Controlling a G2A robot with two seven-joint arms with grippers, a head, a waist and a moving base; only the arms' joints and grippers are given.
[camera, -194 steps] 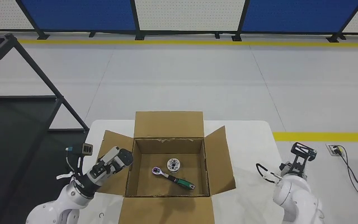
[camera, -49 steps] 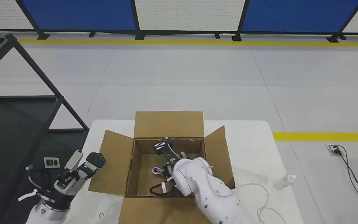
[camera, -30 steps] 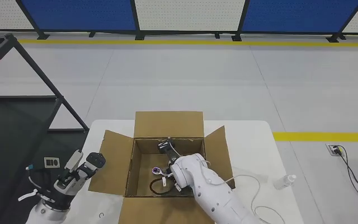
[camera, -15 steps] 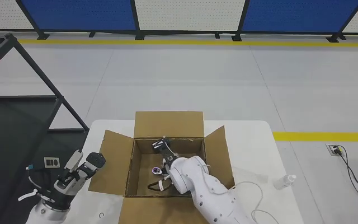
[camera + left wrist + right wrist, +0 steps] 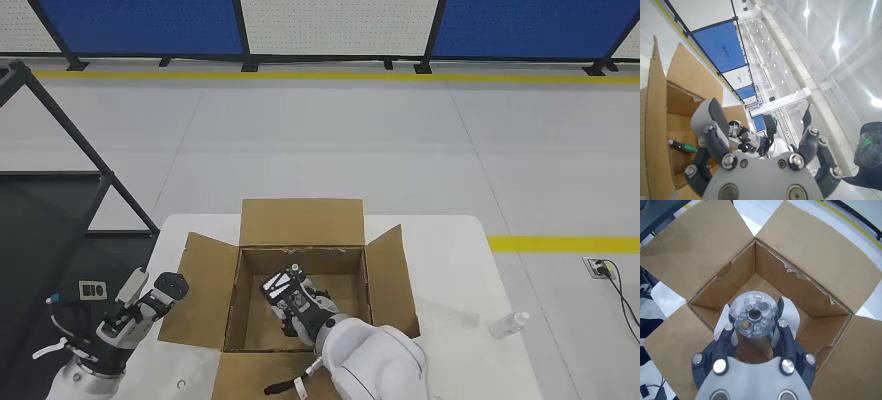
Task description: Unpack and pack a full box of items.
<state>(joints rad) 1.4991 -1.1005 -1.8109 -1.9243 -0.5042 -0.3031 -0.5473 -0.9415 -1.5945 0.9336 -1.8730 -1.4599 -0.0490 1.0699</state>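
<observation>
An open cardboard box (image 5: 300, 222) stands on the white table, all four flaps spread out. My right gripper (image 5: 754, 308) hangs over the box's inside, shut on a round grey metal disc (image 5: 753, 317) with a centre hole and raised lugs. From the top view that gripper (image 5: 283, 293) sits above the box's left half. A ratchet wrench with a green handle (image 5: 682, 147) lies on the box floor. My left gripper (image 5: 761, 111) stands open and holds nothing, outside the left flap (image 5: 170, 288).
A clear plastic bottle (image 5: 508, 324) lies on the table to the right of the box. A black metal rack (image 5: 60, 150) stands on the floor at the left. The box's inner walls (image 5: 772, 275) lie below the right gripper.
The right arm came from the table's right into the box, closed on the metal disc, and has now lifted it upward. The left gripper pulled back from the left flap, then stayed still.
</observation>
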